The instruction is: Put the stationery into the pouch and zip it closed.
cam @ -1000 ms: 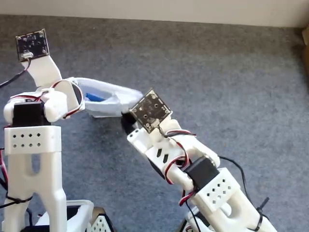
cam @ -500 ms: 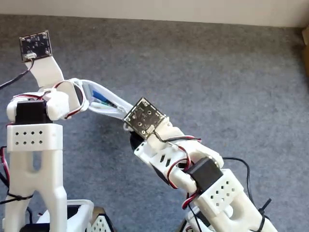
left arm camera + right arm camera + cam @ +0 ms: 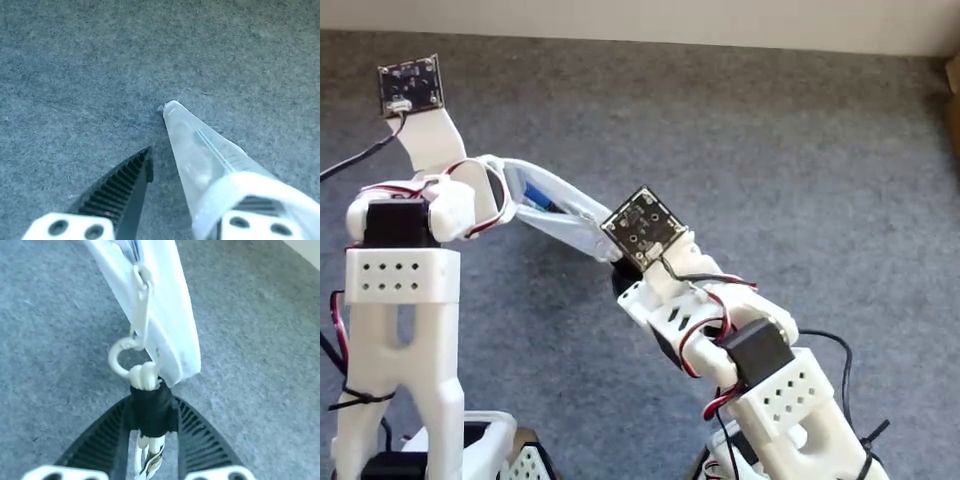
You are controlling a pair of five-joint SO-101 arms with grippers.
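No readable text, label, brand, number or sign. Dark and yellow marks on the pull tab [image 3: 148, 460], too blurred to make out. Fine markings on one camera board [image 3: 411, 84] and on the other board [image 3: 645, 227], too small to read.

The pouch [image 3: 560, 212] is translucent white, long and flat. It is stretched in a slant from the upper left toward the middle of the high view. A blue piece of stationery [image 3: 534, 194] shows through its wall near the upper-left end. The zip slider [image 3: 141, 276] sits on the pouch's edge near the other end. The white ring pull [image 3: 122, 358] is drawn taut from the slider toward the bottom of the right wrist view.
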